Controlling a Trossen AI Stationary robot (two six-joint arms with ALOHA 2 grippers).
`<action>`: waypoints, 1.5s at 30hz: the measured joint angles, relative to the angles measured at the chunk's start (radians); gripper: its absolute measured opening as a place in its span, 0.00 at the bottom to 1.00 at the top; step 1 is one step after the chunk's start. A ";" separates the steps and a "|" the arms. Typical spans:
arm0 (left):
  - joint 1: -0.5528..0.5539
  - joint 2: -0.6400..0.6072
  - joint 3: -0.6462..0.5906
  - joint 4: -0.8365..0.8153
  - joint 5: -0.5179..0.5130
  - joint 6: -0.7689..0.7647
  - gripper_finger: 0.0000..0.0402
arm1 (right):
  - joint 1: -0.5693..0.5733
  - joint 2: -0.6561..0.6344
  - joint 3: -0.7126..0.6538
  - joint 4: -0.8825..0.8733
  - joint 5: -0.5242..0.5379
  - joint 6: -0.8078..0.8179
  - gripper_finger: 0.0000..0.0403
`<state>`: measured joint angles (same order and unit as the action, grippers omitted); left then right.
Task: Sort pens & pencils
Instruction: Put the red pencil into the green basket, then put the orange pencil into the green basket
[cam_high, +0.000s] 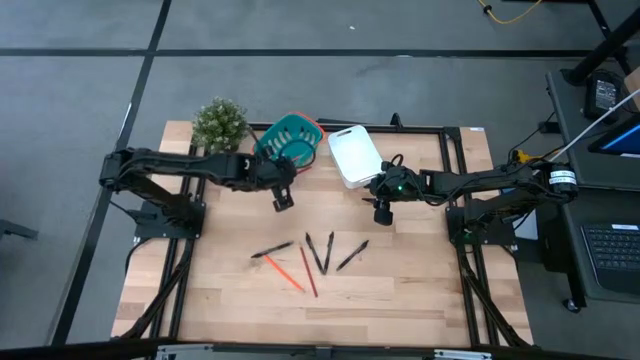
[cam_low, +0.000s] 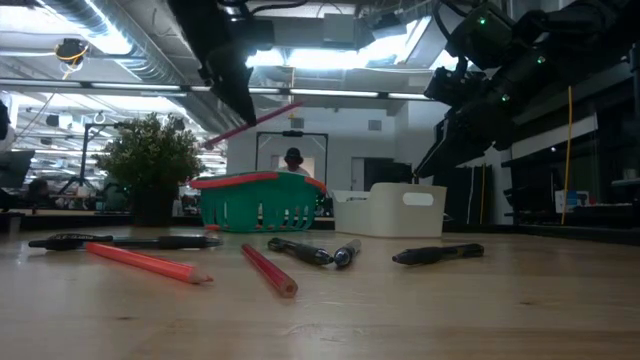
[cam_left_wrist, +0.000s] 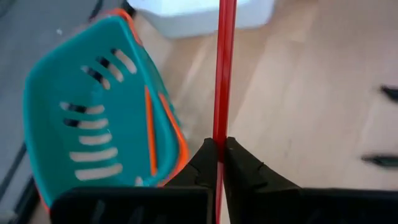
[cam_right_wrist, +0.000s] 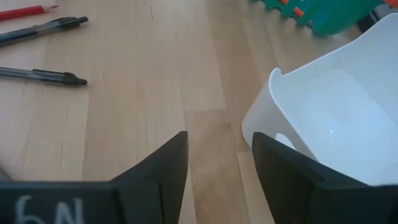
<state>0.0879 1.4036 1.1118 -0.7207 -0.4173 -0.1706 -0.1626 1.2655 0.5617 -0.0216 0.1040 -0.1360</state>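
My left gripper (cam_high: 283, 199) hangs over the table beside the teal basket (cam_high: 288, 140), shut on a red pencil (cam_left_wrist: 222, 62). An orange stick (cam_left_wrist: 149, 127) lies inside the basket. My right gripper (cam_right_wrist: 217, 134) is open and holds nothing; it hovers next to the white bin (cam_right_wrist: 329, 130). Several black pens (cam_high: 318, 251) lie flat on the wood in the middle of the table. Two more red and orange pencils (cam_high: 297, 271) lie flat beside them. My left gripper pinches the red pencil between its two fingertips (cam_left_wrist: 205, 158), at a point along the shaft (cam_left_wrist: 219, 134). The fingers come from above, pointing down. The pencil is lifted clear of the table and sits slanted, its far end (cam_low: 290, 106) raised above the basket.
A small potted plant (cam_high: 219, 124) stands at the far left corner, next to the basket. The white bin (cam_high: 354, 155) sits right of the basket, along the far edge. Bare wood lies toward the near edge, beyond the loose pens and pencils.
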 joint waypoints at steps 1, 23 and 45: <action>0.011 0.000 0.000 0.015 -0.006 0.017 0.01 | 0.000 0.000 0.000 0.000 0.000 0.000 0.45; 0.318 0.022 0.000 0.107 0.094 0.183 0.00 | 0.000 0.000 0.000 -0.008 0.000 0.002 0.45; 0.433 0.091 0.000 0.130 0.281 0.297 0.00 | 0.000 0.000 0.000 -0.007 0.001 -0.023 0.45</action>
<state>0.5212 1.4948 1.1118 -0.5903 -0.1359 0.1262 -0.1631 1.2658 0.5617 -0.0284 0.1047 -0.1589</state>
